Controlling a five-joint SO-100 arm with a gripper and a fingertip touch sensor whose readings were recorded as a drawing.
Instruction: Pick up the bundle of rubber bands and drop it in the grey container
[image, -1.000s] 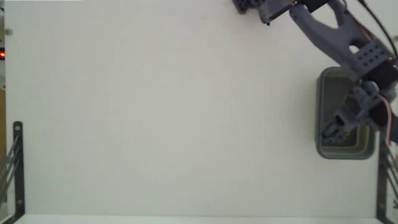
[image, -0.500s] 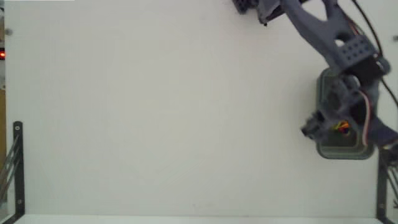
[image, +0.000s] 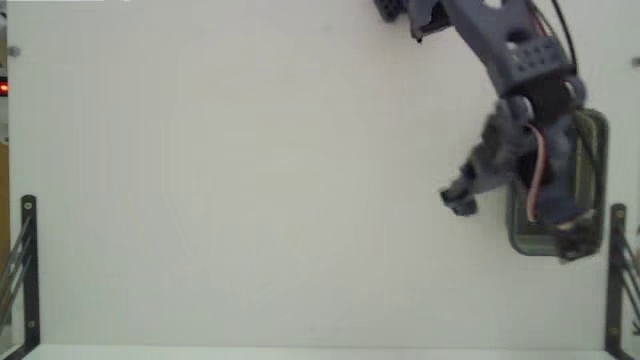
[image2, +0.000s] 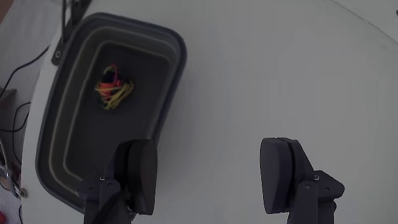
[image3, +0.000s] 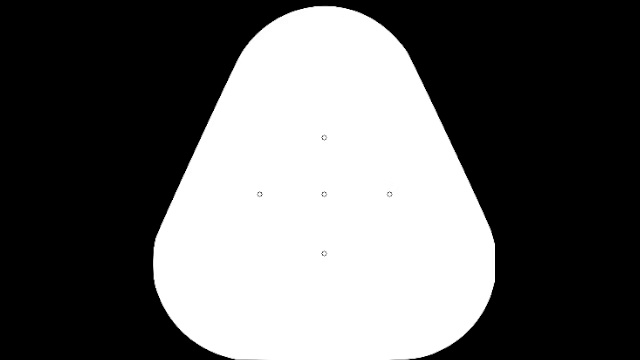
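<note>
In the wrist view the gripper (image2: 211, 177) fills the bottom of the frame, its two dark fingers (image2: 142, 173) spread wide apart with nothing between them, only bare white table (image2: 280, 68) showing in the gap. The bands (image2: 113, 88), a small tangle of yellow, red and green loops, lie on the floor of the tub (image2: 177, 59) in the upper left of that frame, toward its upper end and clear of the walls. The left finger overlaps the tub's lower part in the picture; the right finger sits over the table.

In the fixed view the arm (image: 510, 60) reaches down from the top edge at the right, and the gripper (image: 462, 197) hangs over the table just left of the tub (image: 598, 130), which the arm partly hides. The bands cannot be seen there
</note>
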